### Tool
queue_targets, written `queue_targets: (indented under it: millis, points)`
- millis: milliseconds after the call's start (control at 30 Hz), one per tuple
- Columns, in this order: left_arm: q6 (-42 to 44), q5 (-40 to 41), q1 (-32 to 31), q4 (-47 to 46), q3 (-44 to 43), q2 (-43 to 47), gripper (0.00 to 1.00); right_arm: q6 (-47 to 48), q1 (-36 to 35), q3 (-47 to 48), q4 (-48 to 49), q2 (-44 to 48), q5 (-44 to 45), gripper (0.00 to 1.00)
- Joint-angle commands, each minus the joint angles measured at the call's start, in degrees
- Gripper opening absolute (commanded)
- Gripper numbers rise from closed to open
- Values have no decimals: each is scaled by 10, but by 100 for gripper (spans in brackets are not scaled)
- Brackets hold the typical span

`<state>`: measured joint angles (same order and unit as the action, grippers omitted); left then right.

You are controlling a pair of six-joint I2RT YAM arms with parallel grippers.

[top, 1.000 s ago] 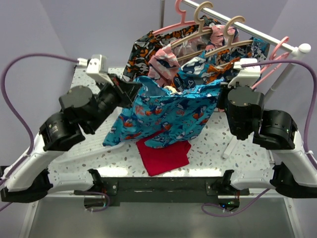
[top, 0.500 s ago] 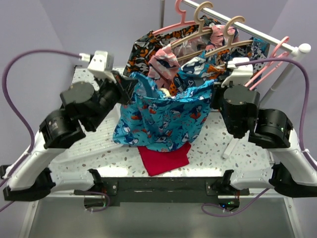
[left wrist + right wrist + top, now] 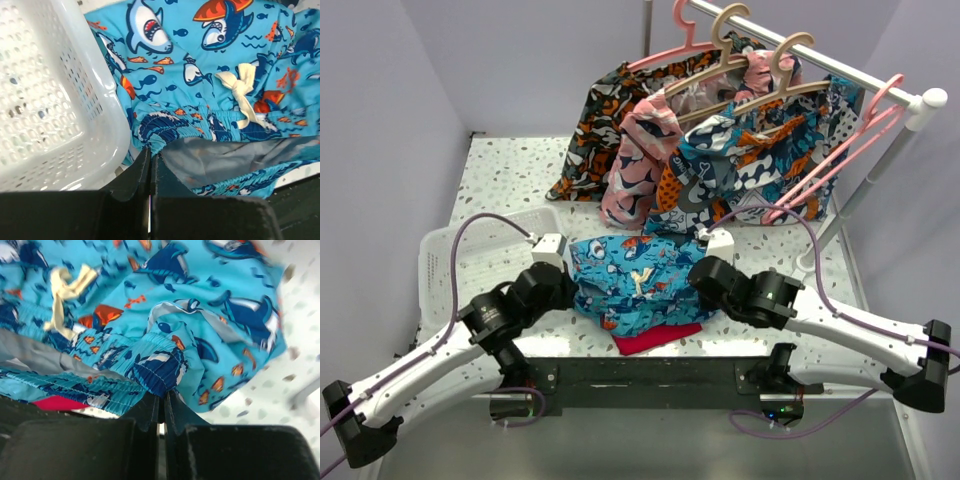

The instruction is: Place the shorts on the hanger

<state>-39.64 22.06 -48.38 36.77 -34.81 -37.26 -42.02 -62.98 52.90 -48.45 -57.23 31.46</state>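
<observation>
Left pincer [image 3: 149, 156]: jaws together, clamped on the gathered waistband edge of the shorts [image 3: 210, 65]. Left wrist view shows dark elastic fabric nipped right at the fingertips. A white mesh basket [image 3: 55, 100] sits just beside that grip, touching the cloth.

Right pincer [image 3: 162, 396]: jaws together, clamped on the opposite bunch of the same waistband. The shorts [image 3: 200, 305] spread away from its fingertips. A cream drawstring bow [image 3: 65, 282] lies between the two grips.

Top view: left pincer [image 3: 570, 285] and right pincer [image 3: 698, 275] are both low over the near part of the tabletop [image 3: 510, 180]. The shorts [image 3: 635, 285] are slumped in a crumpled heap between them, with the waistband and bow facing up. The heap rests on the tabletop and partly covers a red cloth [image 3: 655, 338] at its near edge. The basket [image 3: 450, 270] is on the left.

The hanger [image 3: 847, 148], pink and bare, hangs from the right end of the rail [image 3: 840, 65], well apart from the shorts. Wooden hangers [image 3: 760, 60] further along the rail carry big-patterned garments [image 3: 740, 150].
</observation>
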Motion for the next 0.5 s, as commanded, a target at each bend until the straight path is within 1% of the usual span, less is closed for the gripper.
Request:
queue_targets:
  millis: [0, 33, 67, 133, 167, 200, 267, 300, 367, 400, 467]
  points:
    - [-47, -28, 4, -42, -6, 25, 0, -78, 1, -47, 71, 20, -42, 10]
    - [-50, -33, 4, -43, -8, 23, 0, -81, 1, -53, 77, 21, -40, 15]
    - [-50, -41, 4, -50, -5, 18, 0, -82, 1, -57, 79, 21, -39, 24]
    - [-46, -61, 5, -57, -7, 16, 20, -83, 1, -66, 78, 20, -31, 36]
    - [-43, -67, 4, -55, -17, 15, 30, -81, 1, -68, 78, 20, -30, 45]
    - [-41, -69, 4, -52, -26, 14, 41, -80, 1, -75, 80, 22, -29, 50]
    - [-27, -74, 4, -42, -57, 18, 48, -75, 1, -82, 85, 28, -32, 59]
    - [-22, -73, 4, -36, -68, 19, 56, -73, 1, -88, 87, 32, -32, 62]
    - [0, -74, 4, -23, -109, 18, 64, -73, 1, -97, 91, 39, -28, 65]
    - [11, -84, 4, -22, -123, 16, 67, -73, 1, -100, 91, 41, -25, 66]
    - [50, -104, 5, -34, -162, -4, 70, -73, 1, -109, 97, 45, -25, 66]
